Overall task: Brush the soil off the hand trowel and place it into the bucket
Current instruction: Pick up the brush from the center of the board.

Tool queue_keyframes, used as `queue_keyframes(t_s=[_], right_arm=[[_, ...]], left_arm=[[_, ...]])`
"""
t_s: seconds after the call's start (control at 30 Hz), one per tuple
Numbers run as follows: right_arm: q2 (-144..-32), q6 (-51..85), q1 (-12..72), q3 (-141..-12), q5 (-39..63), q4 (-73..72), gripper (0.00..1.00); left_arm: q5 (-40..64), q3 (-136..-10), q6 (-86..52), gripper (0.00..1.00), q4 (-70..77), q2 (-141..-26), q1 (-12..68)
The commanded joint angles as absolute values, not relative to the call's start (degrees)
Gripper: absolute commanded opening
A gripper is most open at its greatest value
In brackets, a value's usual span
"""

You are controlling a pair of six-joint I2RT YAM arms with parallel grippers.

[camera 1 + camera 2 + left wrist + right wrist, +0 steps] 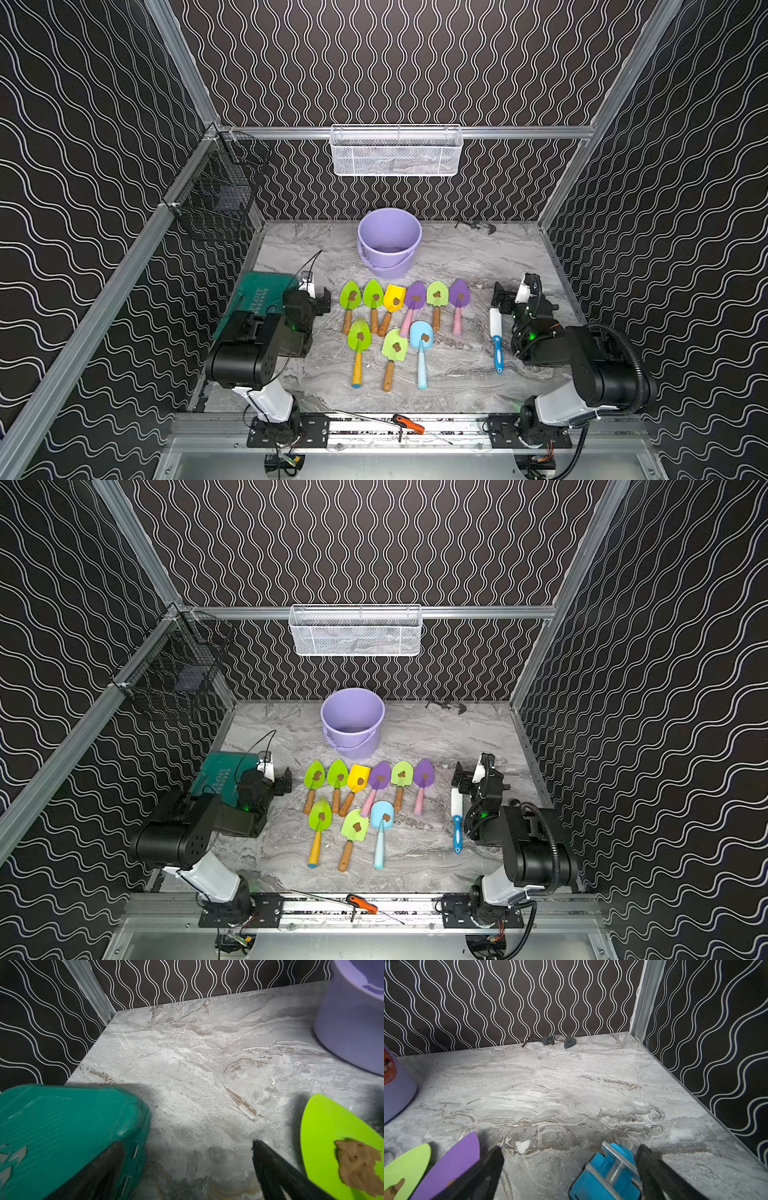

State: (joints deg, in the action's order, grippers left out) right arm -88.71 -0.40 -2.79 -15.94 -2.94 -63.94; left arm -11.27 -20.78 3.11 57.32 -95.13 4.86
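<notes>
Nothing is grasped yet: both pairs of jaws are spread wide, empty. Nine bright plastic hand trowels (356, 345), each bearing brown crumbly soil (353, 296), are laid before the round lilac plastic bucket (386, 268). Next, a trowel handle and the blue-handled white brush (496, 338), rightward of the bucket, probably must be gripped.

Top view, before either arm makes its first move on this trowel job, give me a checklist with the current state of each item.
1. Left fingers open: ok.
2. Right fingers open: ok.
3. Brush lying free on the table, beside the right arm: ok.
4. Bucket upright, mouth unobstructed: ok.
5. Soil present on all nine trowels, ready to brush: ok.
6. Trowels spaced for a clean grasp: not ok, the middle ones crowd together.
</notes>
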Motion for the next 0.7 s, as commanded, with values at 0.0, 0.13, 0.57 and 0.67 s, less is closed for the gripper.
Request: queue_keyframes(t_s=[0.0,0.13,0.57,0.67], right_arm=[[-88.42,-0.09,-2.72,-15.23,-3.08,-67.41,1.00],[-88.42,-0.09,-2.72,-15.30,-2.98,-67.11,1.00],[-88.50,0.26,-2.72,-15.58,-2.85,-66.66,1.00],[-88.48,0.22,-2.72,-15.63,-2.97,-66.71,1.00]], left_arm=[[-11.09,-21.29,3.53,0.99,59.06,-95.23,4.86],[-11.06,-21.18,3.52,0.99,59.13,-95.19,5.00],[-11.04,-21.27,3.58,0.99,58.89,-95.28,4.99],[-11.01,-21.27,3.60,0.99,58.97,-95.19,5.00]])
